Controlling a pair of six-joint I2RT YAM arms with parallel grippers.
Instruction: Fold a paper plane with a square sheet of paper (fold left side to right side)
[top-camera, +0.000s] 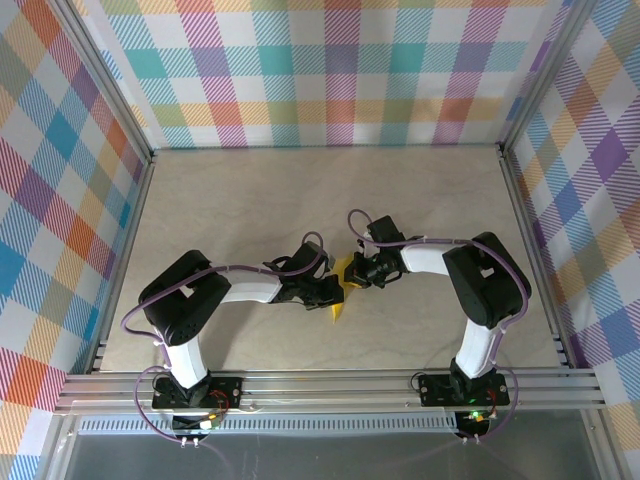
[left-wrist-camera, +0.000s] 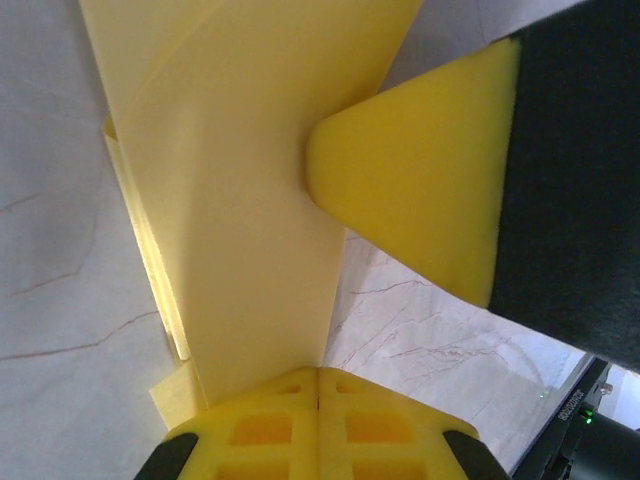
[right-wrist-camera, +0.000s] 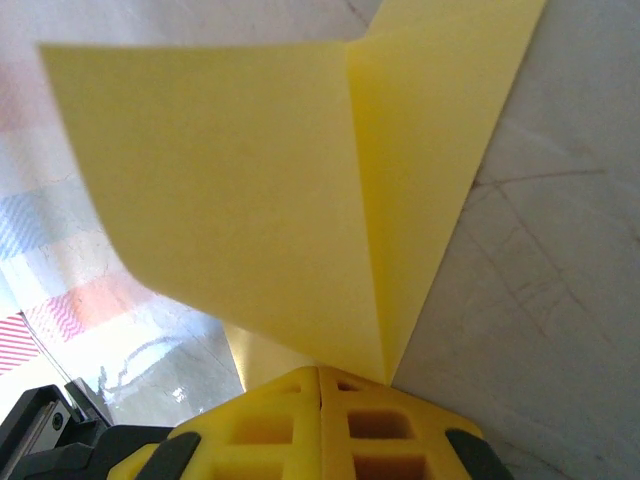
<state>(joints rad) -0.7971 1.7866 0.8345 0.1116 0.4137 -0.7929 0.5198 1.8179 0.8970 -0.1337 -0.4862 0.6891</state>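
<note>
Sheet of paper (top-camera: 338, 305) sits near the middle of the table (top-camera: 250, 200), slightly toward the table's near edge, partly folded and raised off the surface. Left gripper (top-camera: 328, 290) reaches in from the table's left half, right gripper (top-camera: 358, 272) from the right half; both meet at the paper. Left wrist view: left gripper (left-wrist-camera: 318, 400) has its yellow fingers pressed together, pinching the lower end of the paper (left-wrist-camera: 250, 180), which runs up as a long layered strip with offset edges on its left side. A yellow-padded finger (left-wrist-camera: 420, 190) of the right gripper touches the strip's right edge. Right wrist view: right gripper (right-wrist-camera: 320, 400) clamped on the paper (right-wrist-camera: 230, 190) at a crease; one flap lifts and curls leftward above the table.
</note>
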